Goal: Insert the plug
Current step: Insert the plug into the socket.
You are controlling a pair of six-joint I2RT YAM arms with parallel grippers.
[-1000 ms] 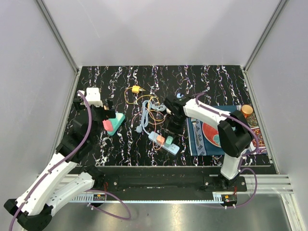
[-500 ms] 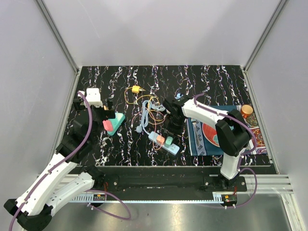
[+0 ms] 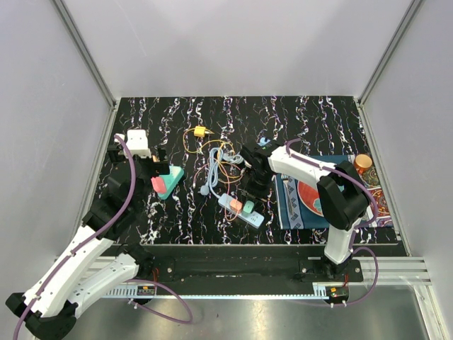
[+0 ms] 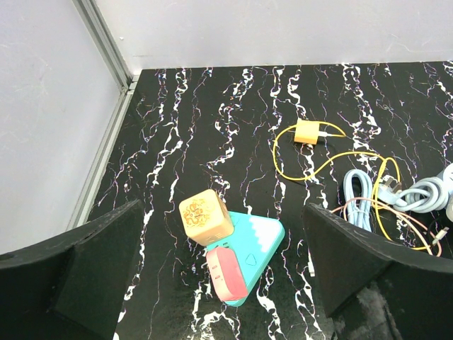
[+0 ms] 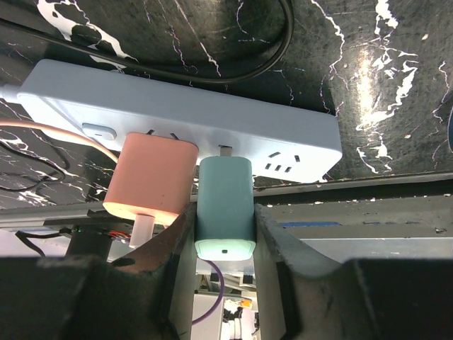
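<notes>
- The right tool [image 5: 224, 221] is narrowed onto the mint-green plug [image 5: 225, 207], one finger pressed to each long side.
- The plug is a smooth, rounded block with a small dot on its back end. Its front end meets the pale blue power strip [image 5: 177, 106], with a short stub of prong showing at the socket.
- A pink plug [image 5: 150, 177] sits in the strip touching the mint one on its left. A free socket lies on the right.
- A black cable [image 5: 212, 71] curves just beyond the strip.
- From above, the strip lies near the front edge of the desk [image 3: 318, 117], just beside a patterned mat [image 3: 304, 195], with tangled cables [image 3: 216, 159] behind it and bare surface further back.
- The left tool [image 4: 221, 212] is spread wide above a wooden block [image 4: 205, 217], well apart from the strip.
</notes>
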